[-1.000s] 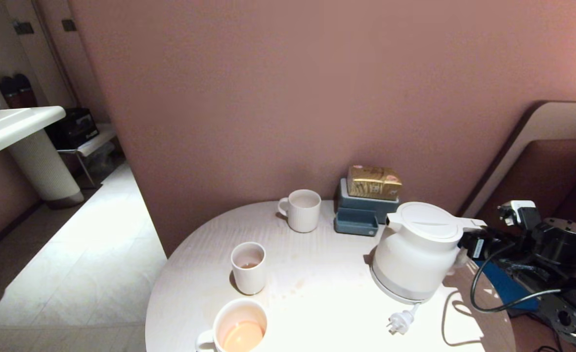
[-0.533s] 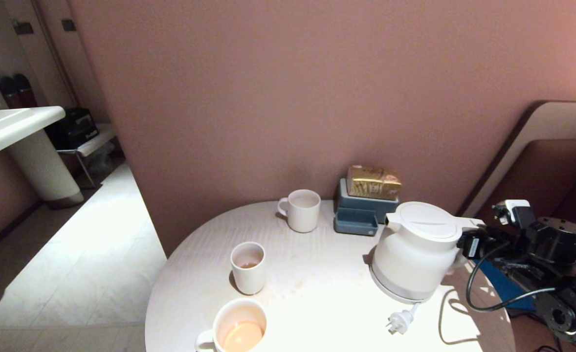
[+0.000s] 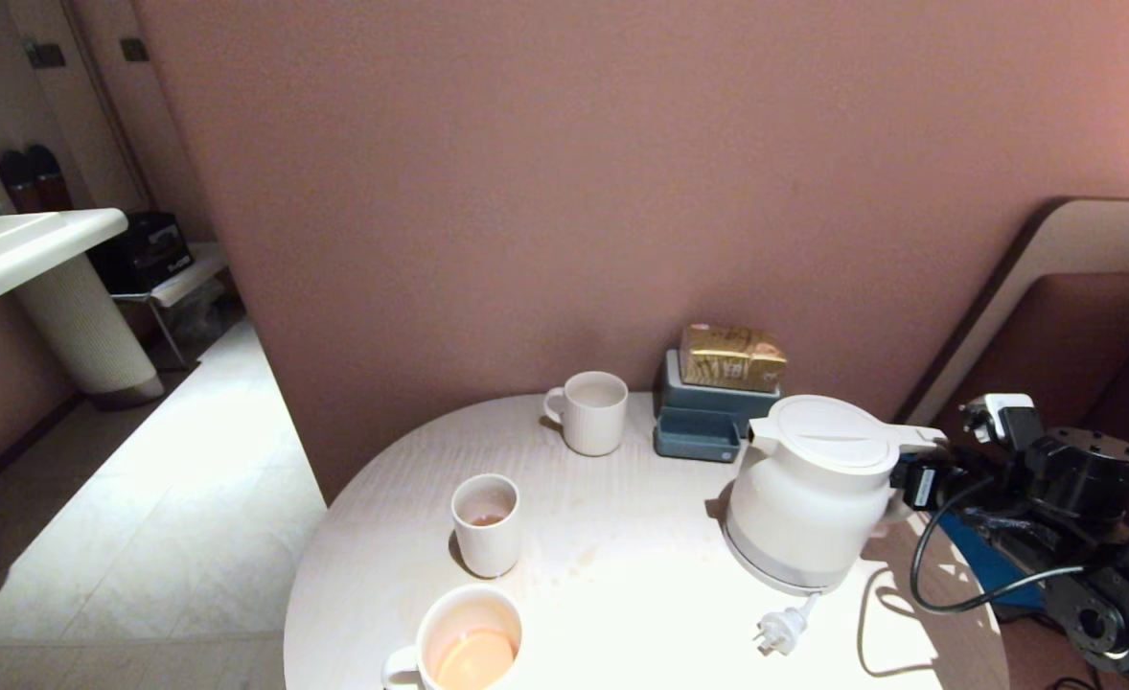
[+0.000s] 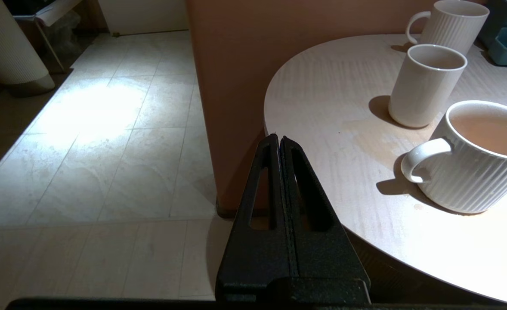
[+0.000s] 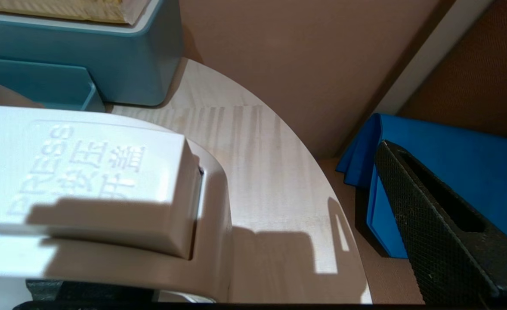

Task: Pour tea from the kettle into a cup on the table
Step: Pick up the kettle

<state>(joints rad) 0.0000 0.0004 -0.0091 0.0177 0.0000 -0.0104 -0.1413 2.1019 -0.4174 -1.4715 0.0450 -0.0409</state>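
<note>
**Your right hand (image 3: 910,479) closes in on the kettle (image 3: 814,489) at the bench's (image 3: 622,575) right edge.**
One finger (image 5: 434,232) stands wide of the handle, jaws open and holding nothing, likely lined up to straddle it; the kettle sits upright, spout toward the cups. Your left hand (image 4: 279,142) idles pressed shut and empty off the bench's left edge.

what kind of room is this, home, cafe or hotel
Probably a hotel room, though a home is possible: a small round table against the wall carries a kettle, mugs and a blue tray with a gold packet, and a pedestal sink stands at the far left.
</note>
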